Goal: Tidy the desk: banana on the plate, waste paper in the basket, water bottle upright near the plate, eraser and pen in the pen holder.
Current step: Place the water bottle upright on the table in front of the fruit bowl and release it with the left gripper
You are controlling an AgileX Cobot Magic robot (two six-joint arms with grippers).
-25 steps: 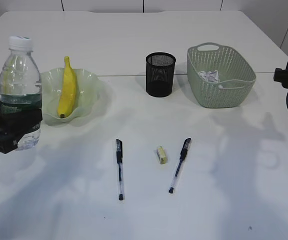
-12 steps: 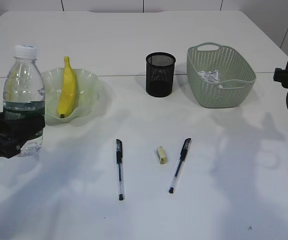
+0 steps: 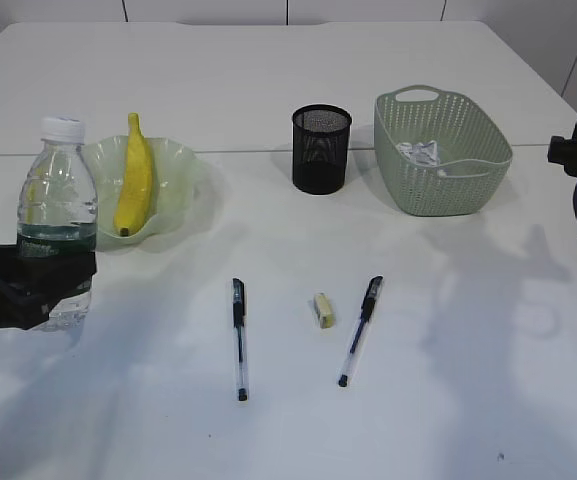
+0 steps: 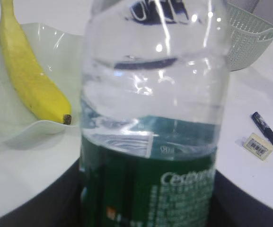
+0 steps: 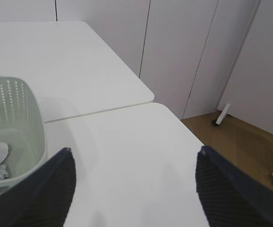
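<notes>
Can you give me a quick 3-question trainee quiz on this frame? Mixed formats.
1. True or false: the banana lies on the plate.
2. What does the left gripper hold? A) a pen B) the water bottle C) the eraser
3. Fill in: the waste paper sits inside the ____.

Key:
1. True. It lies across the plate.
2. B. The bottle is upright in the jaws, beside the plate.
3. The basket. Both pens and the eraser lie on the desk, and nothing shows above the pen holder rim.
</notes>
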